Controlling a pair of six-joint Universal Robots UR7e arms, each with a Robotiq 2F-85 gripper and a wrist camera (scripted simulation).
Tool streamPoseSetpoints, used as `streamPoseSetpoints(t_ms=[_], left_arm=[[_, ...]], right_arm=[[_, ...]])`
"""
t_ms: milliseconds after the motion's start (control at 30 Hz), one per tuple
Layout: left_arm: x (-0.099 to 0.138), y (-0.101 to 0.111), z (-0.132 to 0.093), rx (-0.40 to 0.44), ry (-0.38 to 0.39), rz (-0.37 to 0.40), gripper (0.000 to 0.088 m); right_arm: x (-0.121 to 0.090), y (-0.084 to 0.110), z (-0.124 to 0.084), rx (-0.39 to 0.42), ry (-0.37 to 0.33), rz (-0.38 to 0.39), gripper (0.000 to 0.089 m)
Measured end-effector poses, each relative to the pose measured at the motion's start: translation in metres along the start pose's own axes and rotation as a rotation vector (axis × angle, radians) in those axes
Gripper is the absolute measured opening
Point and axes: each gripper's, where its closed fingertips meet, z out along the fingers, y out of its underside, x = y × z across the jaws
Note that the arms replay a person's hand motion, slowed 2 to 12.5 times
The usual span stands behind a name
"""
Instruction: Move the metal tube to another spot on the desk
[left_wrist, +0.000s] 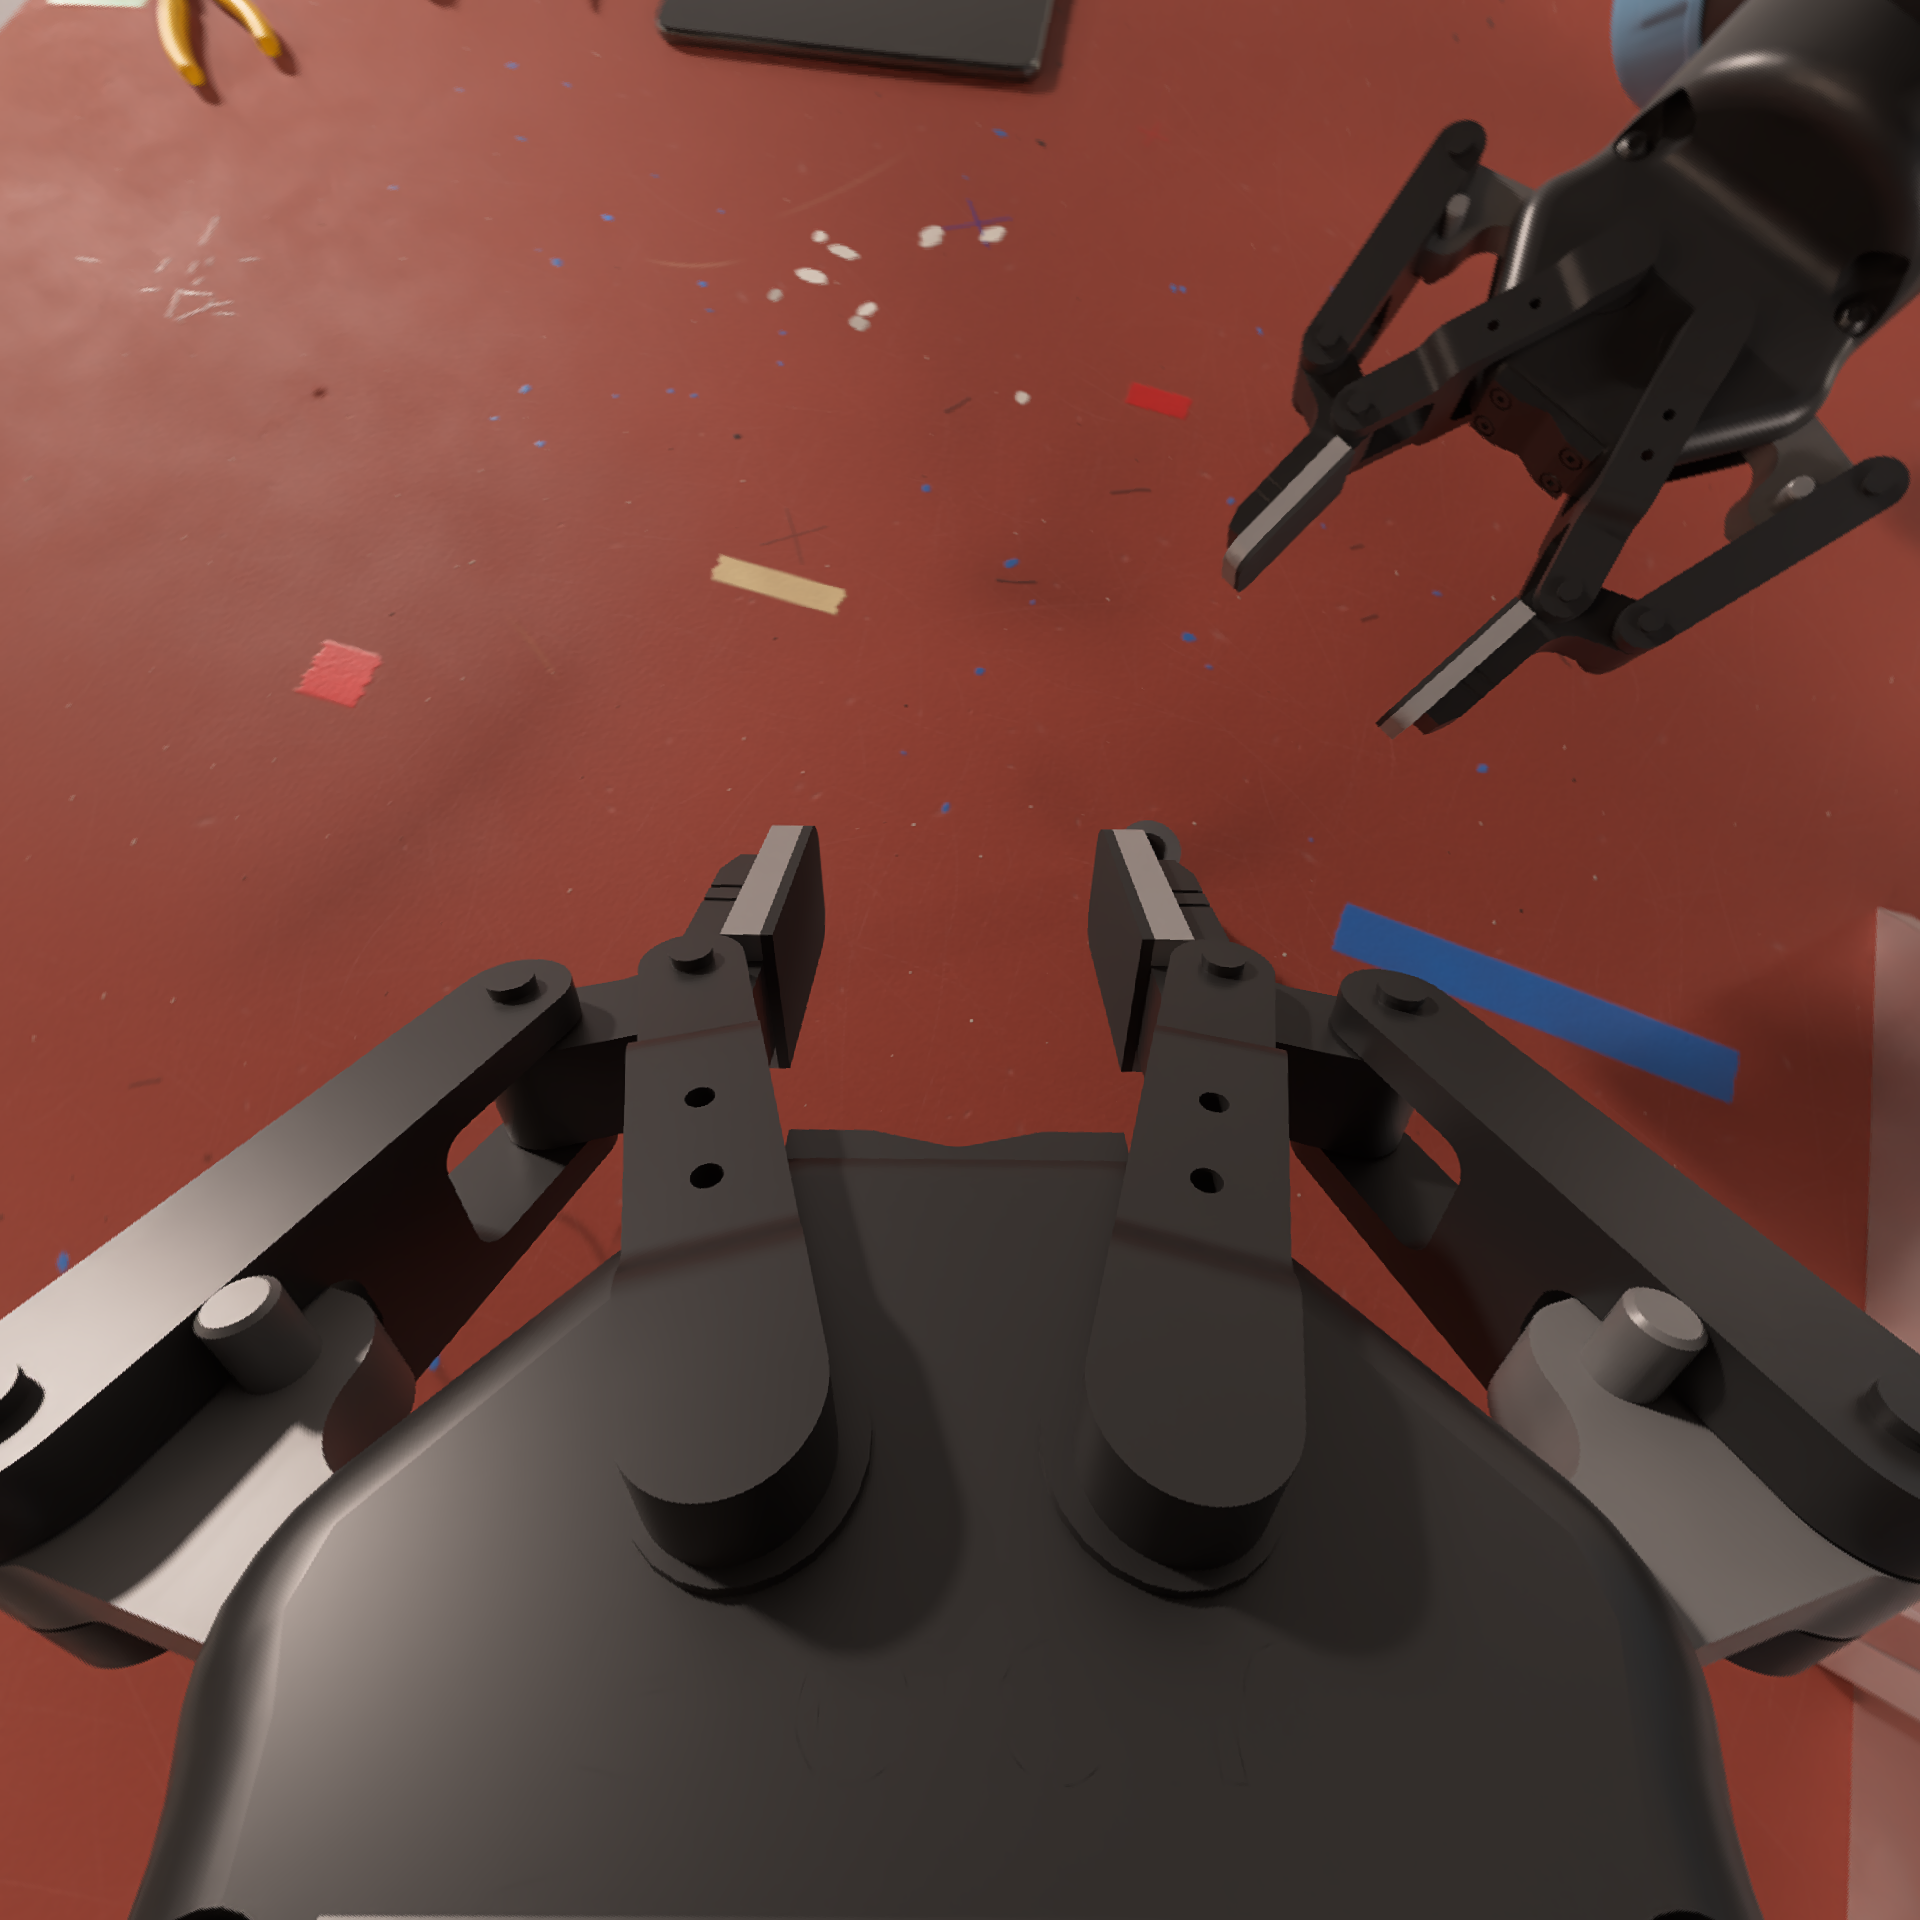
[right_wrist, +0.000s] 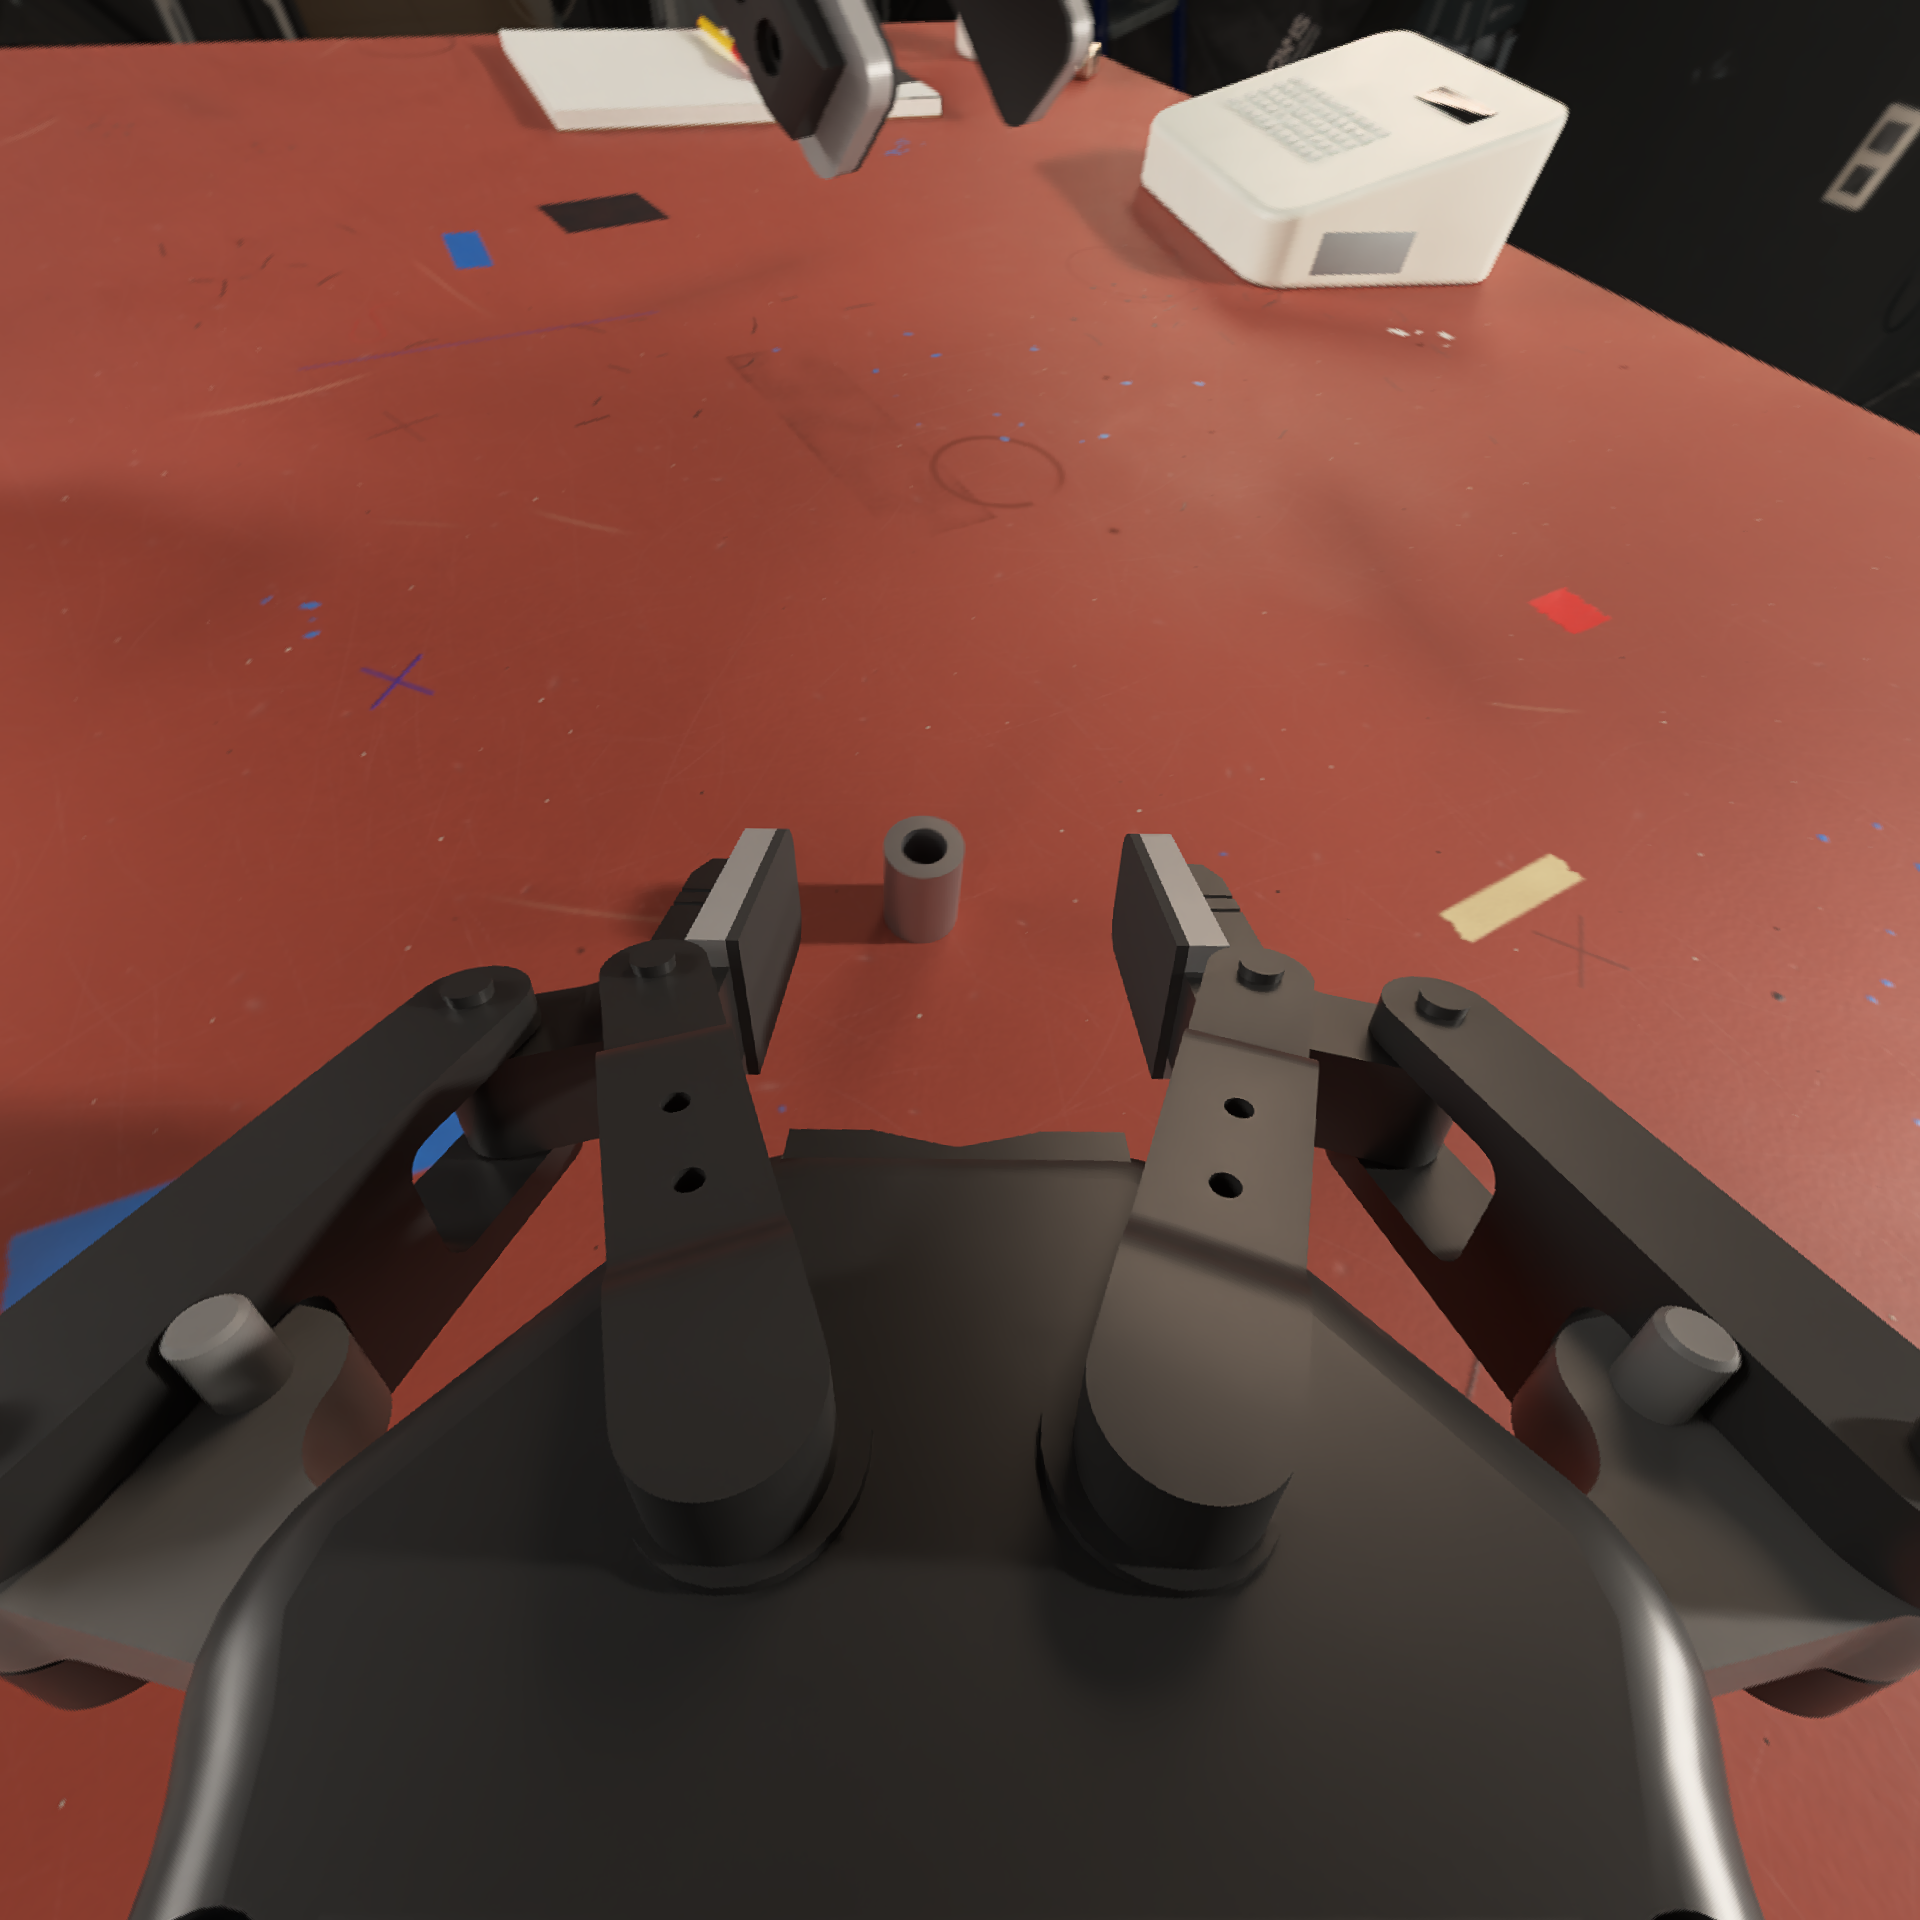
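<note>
Short grey metal tube (right_wrist: 923, 878) stands upright on red desk (right_wrist: 1039, 623), just ahead of right gripper (right_wrist: 951, 894), jaws spread, empty. Left gripper (left_wrist: 951, 894) also spread, idle. Risk: 1 fingertip clips tube w/ off-centre approach, tips it.

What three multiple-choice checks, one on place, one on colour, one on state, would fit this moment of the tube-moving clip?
1. Where does the metal tube stand in the right wrist view?
A. Between and just beyond the open fingertips of the right gripper
B. On the white sloped device
C. Clamped in the left gripper

2. What colour is the desk?
A. Green
B. Brick red
C. White

3. How is the tube posed?
A. Lying on its side
B. Lifted off the desk
C. Upright on the desk, bore facing up

Answers: 1 A, it stands on the desk ahead of the finger gap, nearer the left pad; 2 B, both views show red; 3 C, its hole faces up.
</note>
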Motion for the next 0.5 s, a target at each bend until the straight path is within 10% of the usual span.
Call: streamPoseSetpoints(t_ms=[500], left_arm=[[-0.036, 0.027, -0.027, 0.227, -0.105, -0.322, 0.0456]], right_arm=[[0.048, -0.024, 0.001, 0.003, 0.207, 0.118, 0.052]])
